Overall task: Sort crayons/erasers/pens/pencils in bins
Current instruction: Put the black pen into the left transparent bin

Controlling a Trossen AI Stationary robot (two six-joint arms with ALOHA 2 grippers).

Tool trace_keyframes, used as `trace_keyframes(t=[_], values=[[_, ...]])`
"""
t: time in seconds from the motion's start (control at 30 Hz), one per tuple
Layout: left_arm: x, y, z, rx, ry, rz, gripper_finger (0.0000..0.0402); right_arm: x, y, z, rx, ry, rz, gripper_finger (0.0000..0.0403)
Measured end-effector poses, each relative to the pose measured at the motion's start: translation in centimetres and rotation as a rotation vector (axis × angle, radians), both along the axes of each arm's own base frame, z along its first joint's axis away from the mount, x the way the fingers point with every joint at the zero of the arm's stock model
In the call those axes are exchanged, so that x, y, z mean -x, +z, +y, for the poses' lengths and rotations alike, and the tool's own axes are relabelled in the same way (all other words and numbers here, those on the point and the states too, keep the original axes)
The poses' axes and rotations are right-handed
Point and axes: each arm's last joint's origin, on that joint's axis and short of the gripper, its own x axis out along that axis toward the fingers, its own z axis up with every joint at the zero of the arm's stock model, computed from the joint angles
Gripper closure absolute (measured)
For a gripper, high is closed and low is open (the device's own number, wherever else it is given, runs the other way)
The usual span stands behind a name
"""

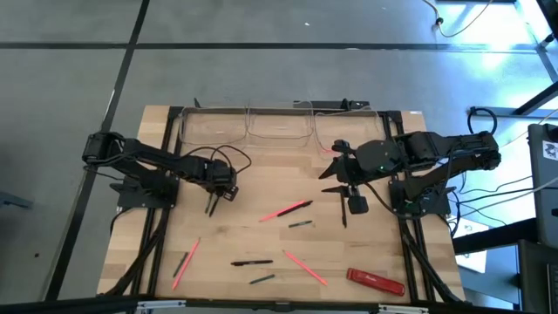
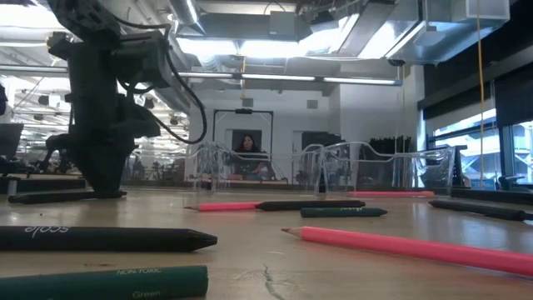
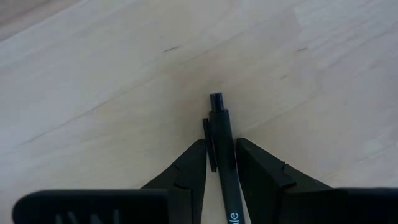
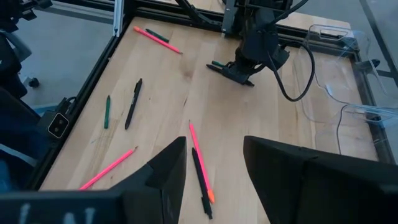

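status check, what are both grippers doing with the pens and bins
Left gripper part open around black pen, low over table. Right gripper open, empty, above loose pink pencil. Bins unobstructed.

Pale wood table (image 1: 261,179). 3 clear bins (image 1: 279,126) along far edge. Pink pencils (image 1: 285,210), black pens (image 1: 251,262), green crayons (image 1: 261,279) scattered; red bar (image 1: 377,281) near front-right corner.

Three bins (image 1: 279,126) stand side by side along the table's (image 1: 261,179) far edge. Pens and pencils (image 1: 286,210) lie scattered over the table's middle and near part. The left tool (image 1: 213,203) is left of centre, a pen (image 3: 222,152) between its fingers. The right tool (image 1: 336,179) hangs right of centre, before the bins.
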Motion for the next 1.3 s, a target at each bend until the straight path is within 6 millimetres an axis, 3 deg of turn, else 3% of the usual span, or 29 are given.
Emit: trace_keyframes(t=[0.5,0.9,1.3], values=[[0.0,0.0,0.0,-0.009,0.003,0.003,0.0371,0.0,0.0,0.0,0.000,0.000,0.000,0.0240],[-0.2,0.2,0.0,0.021,-0.004,-0.002,0.0373,0.0,0.0,0.0,-0.001,-0.001,0.000,0.0240],[-4.1,4.9,0.2,-0.001,-0.147,-0.177,0.0373,0.0,0.0,0.0,-0.003,-0.002,0.001,0.0240]])
